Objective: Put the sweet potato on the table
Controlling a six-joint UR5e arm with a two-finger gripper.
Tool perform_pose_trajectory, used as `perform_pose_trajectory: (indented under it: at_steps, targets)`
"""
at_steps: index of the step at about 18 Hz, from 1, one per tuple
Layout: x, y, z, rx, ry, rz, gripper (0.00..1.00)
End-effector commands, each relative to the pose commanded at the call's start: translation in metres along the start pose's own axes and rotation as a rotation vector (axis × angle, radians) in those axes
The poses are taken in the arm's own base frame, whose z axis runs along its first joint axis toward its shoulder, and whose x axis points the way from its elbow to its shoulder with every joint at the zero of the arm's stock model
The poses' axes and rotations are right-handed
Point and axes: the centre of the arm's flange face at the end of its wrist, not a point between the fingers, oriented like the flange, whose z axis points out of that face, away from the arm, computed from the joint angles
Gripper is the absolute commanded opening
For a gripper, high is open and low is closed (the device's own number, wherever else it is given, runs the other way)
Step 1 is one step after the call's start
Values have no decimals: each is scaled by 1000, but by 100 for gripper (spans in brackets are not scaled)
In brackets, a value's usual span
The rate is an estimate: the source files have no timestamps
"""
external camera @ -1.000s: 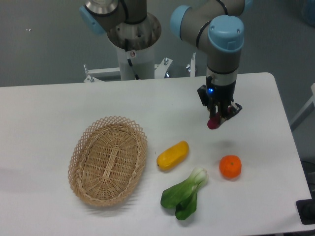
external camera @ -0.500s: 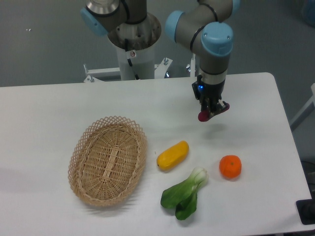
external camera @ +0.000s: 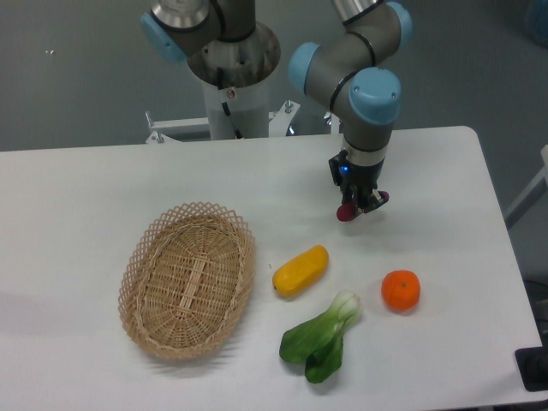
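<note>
The white desk (external camera: 103,184) carries a wicker basket (external camera: 188,280), bok choy (external camera: 321,336), a yellow vegetable (external camera: 300,271) and an orange (external camera: 401,290). Above it, the hand (external camera: 360,204) grips the sweet potato (external camera: 358,205), its long axis slanting down-left.

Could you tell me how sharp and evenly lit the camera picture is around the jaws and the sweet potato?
Fixed camera: soft, even light, no glare on the table; the gripper and sweet potato look slightly soft and small, so the jaws' edges blur together; only a faint shadow lies under them.
</note>
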Motion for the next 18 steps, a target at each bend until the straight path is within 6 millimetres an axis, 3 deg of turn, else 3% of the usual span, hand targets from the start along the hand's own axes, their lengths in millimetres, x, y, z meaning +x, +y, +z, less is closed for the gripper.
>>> perform_pose_trajectory:
  at_steps: [1, 2, 5, 6, 9, 15, 18]
  targets:
    - [0, 0, 0, 0, 0, -2, 26]
    - [-1, 0, -1, 0, -1, -1, 37]
    - [-6, 0, -7, -2, -18, -4, 91]
    - [-10, 1, -13, -4, -38, -7, 100]
    - [-28, 0, -41, -5, -110, -40, 100]
    - [-58, -30, -94, 32, -223, -217, 100]
    - [-69, -42, -117, 35, -269, -206, 100]
